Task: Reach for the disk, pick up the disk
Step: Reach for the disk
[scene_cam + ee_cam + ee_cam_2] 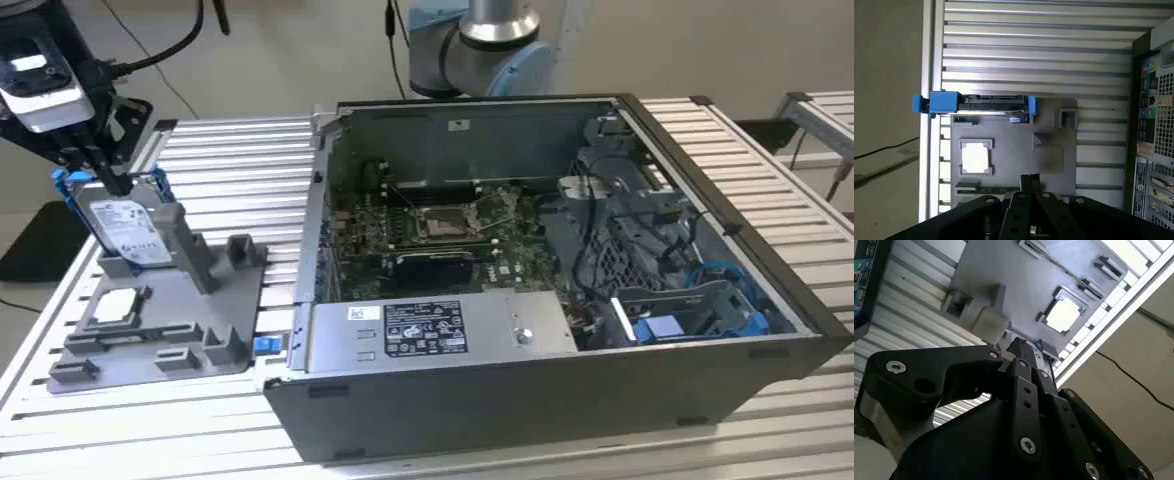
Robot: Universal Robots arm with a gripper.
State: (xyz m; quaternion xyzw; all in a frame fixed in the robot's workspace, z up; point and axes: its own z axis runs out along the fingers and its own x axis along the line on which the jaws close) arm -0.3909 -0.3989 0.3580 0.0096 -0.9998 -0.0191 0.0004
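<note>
One gripper [114,182], fingers pinched together and empty, hovers just above the upright disk [130,228] in its grey stand [187,320].

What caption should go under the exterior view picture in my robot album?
Robot gripper close over the upright disk in a grey holder, beside an open computer case.

My gripper [110,178] is cut off at the exterior view's upper left edge; contact with the disk [130,232] cannot be determined. In the second wrist view its black body hides much of the grey fixture [1004,275]. The processor chip [1063,315] glares white, its surface unreadable. In the first wrist view the picture's edge cuts the computer case [1154,130].
</note>
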